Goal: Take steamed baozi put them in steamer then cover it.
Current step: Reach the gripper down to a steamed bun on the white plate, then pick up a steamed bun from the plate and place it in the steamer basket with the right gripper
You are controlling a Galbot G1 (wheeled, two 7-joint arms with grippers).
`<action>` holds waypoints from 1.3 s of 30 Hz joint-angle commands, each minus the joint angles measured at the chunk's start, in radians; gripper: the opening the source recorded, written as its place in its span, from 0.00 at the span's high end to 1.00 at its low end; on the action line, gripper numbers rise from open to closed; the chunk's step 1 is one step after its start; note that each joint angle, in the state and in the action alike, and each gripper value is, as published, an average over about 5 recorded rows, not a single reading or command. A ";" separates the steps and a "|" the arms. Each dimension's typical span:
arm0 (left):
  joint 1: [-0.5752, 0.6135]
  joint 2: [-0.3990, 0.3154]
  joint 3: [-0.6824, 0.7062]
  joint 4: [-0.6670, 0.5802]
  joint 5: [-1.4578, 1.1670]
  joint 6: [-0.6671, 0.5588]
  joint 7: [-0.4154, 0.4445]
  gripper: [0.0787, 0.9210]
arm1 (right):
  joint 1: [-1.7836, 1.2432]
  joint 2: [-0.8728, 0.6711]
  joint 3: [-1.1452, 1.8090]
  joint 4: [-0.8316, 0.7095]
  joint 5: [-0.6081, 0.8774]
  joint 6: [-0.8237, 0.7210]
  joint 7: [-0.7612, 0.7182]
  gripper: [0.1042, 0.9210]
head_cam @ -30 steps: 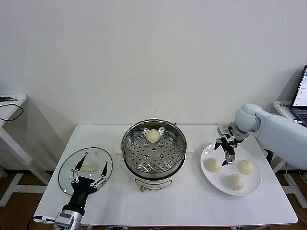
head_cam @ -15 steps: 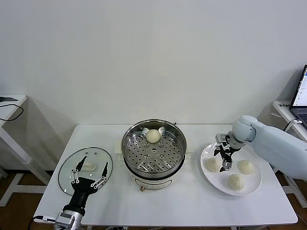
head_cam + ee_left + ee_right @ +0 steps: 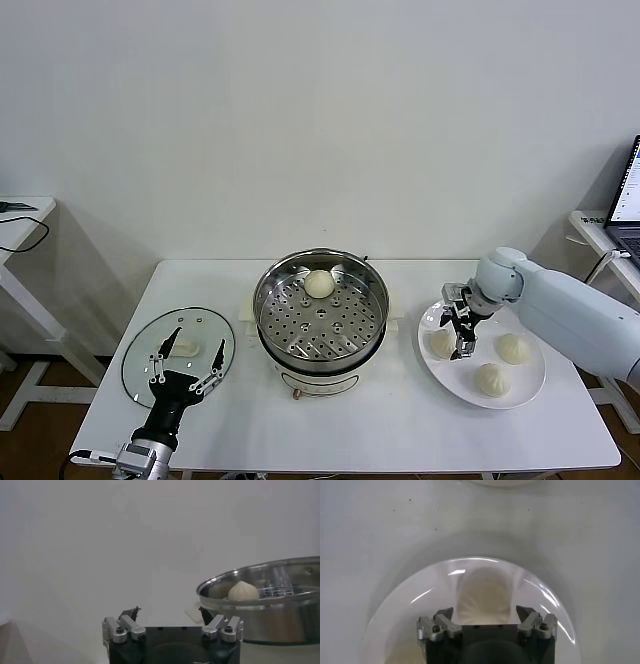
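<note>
At table centre, steamer [image 3: 321, 316] holds one baozi [image 3: 319, 283]; three wait on the plate [image 3: 523, 385] near the right edge. Right gripper [image 3: 456, 334], fingers open, hangs over the nearest. Cover [image 3: 178, 354] unplaced, left edge; left gripper [image 3: 184, 366] open.

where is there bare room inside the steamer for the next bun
The shiny round steel steamer holds one cream-white bun at its far wall; the perforated tray's middle and near half are bare. The flat white plate is crowded: three buns, with the open right claw over the leftmost bun.
</note>
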 commanded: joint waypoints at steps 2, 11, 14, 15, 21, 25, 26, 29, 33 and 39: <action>-0.002 0.000 0.001 0.000 0.000 0.000 0.000 0.12 | -0.010 0.008 0.010 -0.007 -0.013 0.001 0.003 0.13; -0.002 0.000 -0.001 0.004 -0.001 -0.004 0.001 0.12 | -0.017 0.015 0.027 -0.015 -0.024 0.008 -0.003 0.27; -0.002 0.000 0.000 0.002 -0.001 -0.004 0.001 0.12 | -0.014 0.010 0.026 -0.009 -0.023 0.008 -0.007 0.28; -0.002 0.000 0.000 0.002 -0.001 -0.004 0.001 0.12 | -0.012 0.006 0.025 -0.006 -0.022 0.007 -0.010 0.28; -0.001 -0.001 0.002 -0.002 -0.001 -0.003 0.001 0.12 | 0.043 -0.064 -0.018 0.062 0.042 -0.011 -0.032 0.28; 0.002 0.002 0.005 -0.011 0.000 -0.001 0.001 0.12 | 0.130 -0.141 -0.079 0.162 0.141 -0.047 -0.038 0.28; 0.003 0.003 0.007 -0.013 0.000 -0.001 0.000 0.12 | 0.154 -0.162 -0.094 0.191 0.167 -0.058 -0.039 0.28; 0.008 0.005 0.011 -0.020 0.004 -0.001 0.000 0.12 | 0.236 -0.225 -0.146 0.277 0.237 -0.090 -0.042 0.28; 0.013 0.011 0.016 -0.020 0.011 -0.003 0.000 0.12 | 0.353 -0.286 -0.223 0.375 0.316 -0.132 -0.045 0.28; 0.022 0.019 0.021 -0.025 0.018 -0.008 0.000 0.12 | 0.616 -0.309 -0.426 0.504 0.458 -0.211 -0.039 0.28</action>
